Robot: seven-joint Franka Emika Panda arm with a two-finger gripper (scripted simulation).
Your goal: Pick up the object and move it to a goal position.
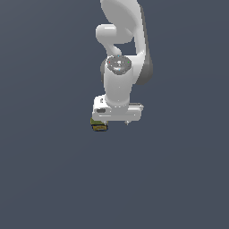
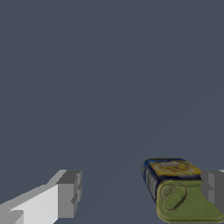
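Gripper [image 2: 140, 192] jaws stand spread; the object [image 2: 175, 188] sits against one finger [image 2: 213, 189], off-centre. Closing now risks pushing it aside.

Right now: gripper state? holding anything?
Gripper: open, holding nothing. The fingers stand wide apart; the olive-yellow object lies between them, next to one finger, not clamped.

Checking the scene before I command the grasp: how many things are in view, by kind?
Olive-yellow blocky objects: 1, the object, lying close to one finger pad
Robot grippers: 1, the gripper, jaws apart
Other loose items: 0
Total: 2
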